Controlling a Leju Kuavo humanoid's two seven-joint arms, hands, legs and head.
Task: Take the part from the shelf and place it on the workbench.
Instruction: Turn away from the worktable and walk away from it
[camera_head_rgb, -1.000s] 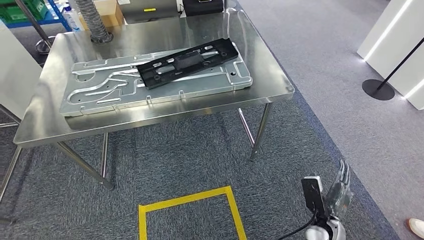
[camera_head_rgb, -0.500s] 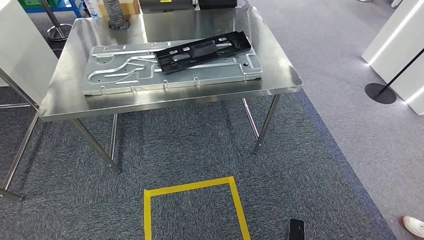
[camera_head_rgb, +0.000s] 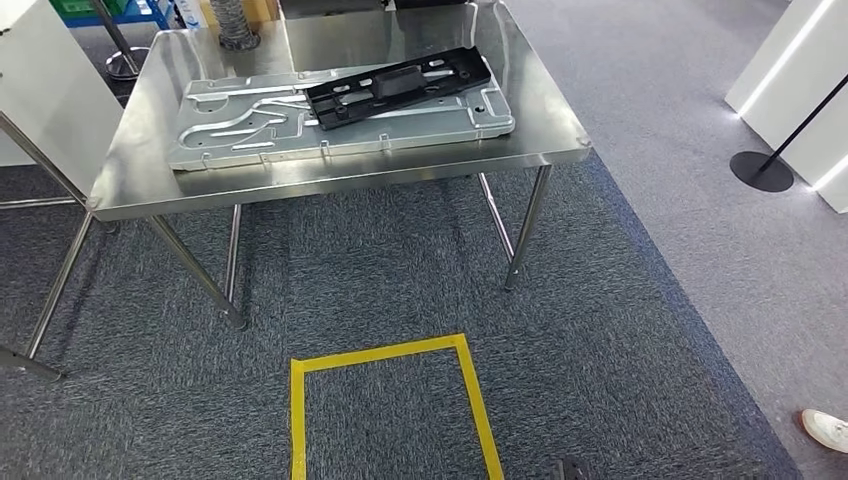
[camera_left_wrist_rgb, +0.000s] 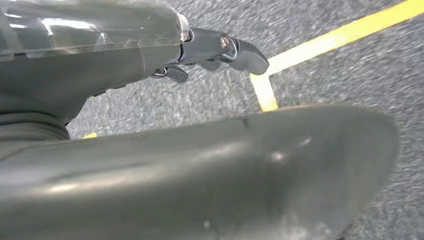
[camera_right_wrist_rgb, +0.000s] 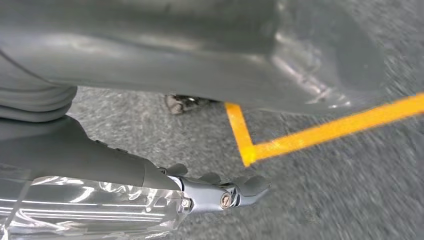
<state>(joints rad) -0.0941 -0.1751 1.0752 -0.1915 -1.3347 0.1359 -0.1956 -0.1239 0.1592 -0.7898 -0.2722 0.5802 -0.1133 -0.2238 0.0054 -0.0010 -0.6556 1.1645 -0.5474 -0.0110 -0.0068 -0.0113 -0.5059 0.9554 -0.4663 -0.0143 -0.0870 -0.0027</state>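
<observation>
A long black plastic part (camera_head_rgb: 400, 85) lies flat on a large silver metal plate (camera_head_rgb: 250, 130), which rests on the steel workbench (camera_head_rgb: 330, 180) ahead of me. Both arms hang down, well short of the bench. In the left wrist view my left hand (camera_left_wrist_rgb: 210, 50) hangs over grey carpet with its fingers stretched out and nothing in them. My right hand (camera_right_wrist_rgb: 215, 192) hangs the same way, holding nothing, above a corner of yellow floor tape (camera_right_wrist_rgb: 325, 132).
A yellow tape square (camera_head_rgb: 390, 400) marks the carpet just before me. A white panel (camera_head_rgb: 40, 90) stands left of the bench. A black stanchion base (camera_head_rgb: 762, 170) and white wall sit at right. A person's shoe (camera_head_rgb: 825, 430) shows at the lower right.
The view has shifted, so the bench now sits higher in the picture. My right hand has dropped out of the head view's lower edge. The part still lies on the plate.
</observation>
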